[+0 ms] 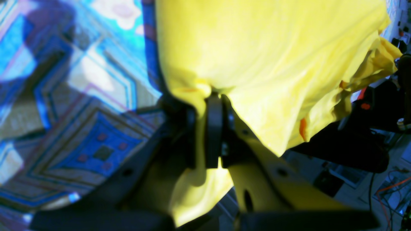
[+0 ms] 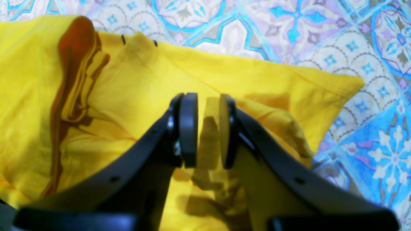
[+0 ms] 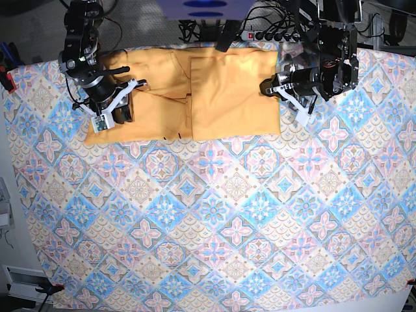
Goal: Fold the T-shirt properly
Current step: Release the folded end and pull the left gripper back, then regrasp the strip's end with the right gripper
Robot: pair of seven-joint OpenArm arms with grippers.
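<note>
Large pale yellow-orange fabric T-shirt point(image 3: 195, 94) lies partly folded at far edge of counter, on blue-pink-white diamond-patterned cloth point(image 3: 214, 221). Left end effector point(image 1: 214, 128) pinches shirt edge; right end effector point(image 2: 208, 128), jaws narrowly apart, hovers over fabric. Step in hand: one edge gripped for fold. Next move probably needs a pull on the shirt by the left end effector alone.

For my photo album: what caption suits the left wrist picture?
Left hand pinching the edge of the yellow T-shirt.

Our left end effector point(image 1: 213, 128) and right end effector point(image 2: 208, 130) share black tapered fingers point(image 2: 189, 128) with rounded pads and small screw holes; white brackets show beside the patterned tabletop point(image 3: 214, 227).
</note>
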